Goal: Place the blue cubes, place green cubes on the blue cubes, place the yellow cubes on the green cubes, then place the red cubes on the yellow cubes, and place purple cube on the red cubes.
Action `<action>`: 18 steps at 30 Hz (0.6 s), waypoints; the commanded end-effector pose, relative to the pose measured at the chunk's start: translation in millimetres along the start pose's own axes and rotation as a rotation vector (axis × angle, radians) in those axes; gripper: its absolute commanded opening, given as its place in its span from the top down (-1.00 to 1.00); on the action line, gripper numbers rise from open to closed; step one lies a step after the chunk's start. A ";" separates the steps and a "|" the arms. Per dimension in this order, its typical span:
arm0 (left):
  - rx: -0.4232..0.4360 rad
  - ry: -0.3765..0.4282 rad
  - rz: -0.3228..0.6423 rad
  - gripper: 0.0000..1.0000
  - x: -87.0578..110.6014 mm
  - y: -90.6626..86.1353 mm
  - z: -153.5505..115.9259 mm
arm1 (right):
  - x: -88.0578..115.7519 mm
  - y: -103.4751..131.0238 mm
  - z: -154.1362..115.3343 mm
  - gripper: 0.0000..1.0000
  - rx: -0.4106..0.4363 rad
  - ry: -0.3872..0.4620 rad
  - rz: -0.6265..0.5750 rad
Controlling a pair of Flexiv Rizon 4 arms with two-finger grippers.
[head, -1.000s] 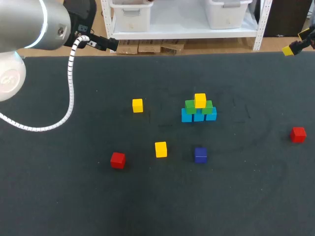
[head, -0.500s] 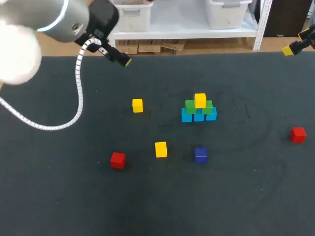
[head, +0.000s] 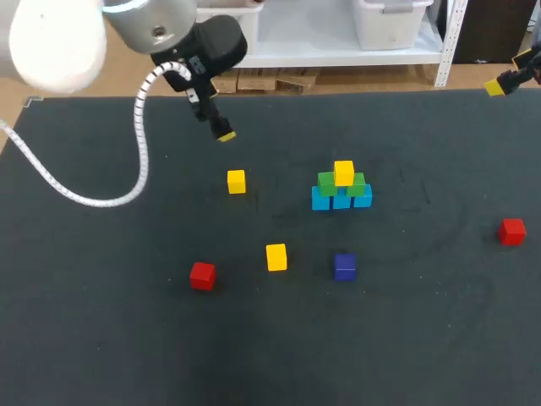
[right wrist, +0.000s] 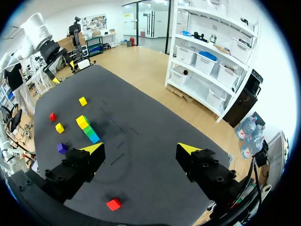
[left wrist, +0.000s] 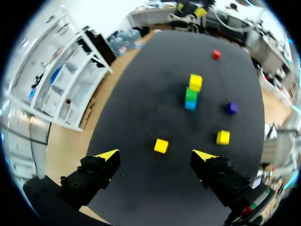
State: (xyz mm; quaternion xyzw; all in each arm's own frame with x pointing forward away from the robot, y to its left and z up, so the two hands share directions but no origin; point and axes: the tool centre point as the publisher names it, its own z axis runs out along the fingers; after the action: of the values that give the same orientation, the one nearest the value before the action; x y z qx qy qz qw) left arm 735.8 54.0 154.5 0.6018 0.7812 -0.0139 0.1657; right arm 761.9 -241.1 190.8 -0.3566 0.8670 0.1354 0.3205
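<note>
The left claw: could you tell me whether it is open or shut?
Open: the left claw has its yellow-tipped fingers wide apart, holding nothing.

Illumination: bright, even, diffuse, with the source overhead. Table surface: dark, matte, uniformly lit from front edge to rear edge in head view and both wrist views. Red cube, front left area: top face lighter than sides; shadow soft, short, close to base. Cube stack, table centre: colours saturated. Left arm casing over rear left corner shows strong highlight, white shell nearly washed out.
</note>
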 end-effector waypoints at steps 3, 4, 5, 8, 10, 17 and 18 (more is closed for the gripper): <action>0.225 0.142 0.199 -1.00 1.7 3.2 12.9 | 0.3 -0.3 0.3 -1.00 -0.002 -0.002 -0.001; 0.236 0.150 0.214 -1.00 2.1 1.0 16.6 | 0.3 -0.3 0.3 -1.00 -0.002 -0.002 -0.001; 0.254 0.153 0.225 -1.00 1.4 -1.1 20.3 | 0.3 -0.3 0.3 -1.00 -0.002 -0.002 -0.001; 0.304 0.184 0.283 -1.00 -4.2 -7.1 31.1 | 0.3 -0.3 0.3 -1.00 -0.002 -0.002 -0.001; 0.324 0.206 0.310 -1.00 -7.6 -7.6 37.5 | 0.3 -0.3 0.3 -1.00 -0.002 -0.002 -0.001; 0.376 0.224 0.309 -1.00 -12.4 -8.5 55.7 | 0.3 -0.3 0.3 -1.00 -0.002 -0.002 -0.001; 0.376 0.222 0.306 -1.00 -13.4 -10.0 58.1 | 0.3 -0.3 0.3 -1.00 -0.002 -0.002 -0.001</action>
State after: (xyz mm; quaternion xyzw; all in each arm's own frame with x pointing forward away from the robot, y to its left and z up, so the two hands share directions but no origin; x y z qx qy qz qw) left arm 734.3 33.9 106.5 0.7304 0.6814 -0.0241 0.0402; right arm 761.9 -241.0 190.8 -0.3567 0.8670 0.1354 0.3205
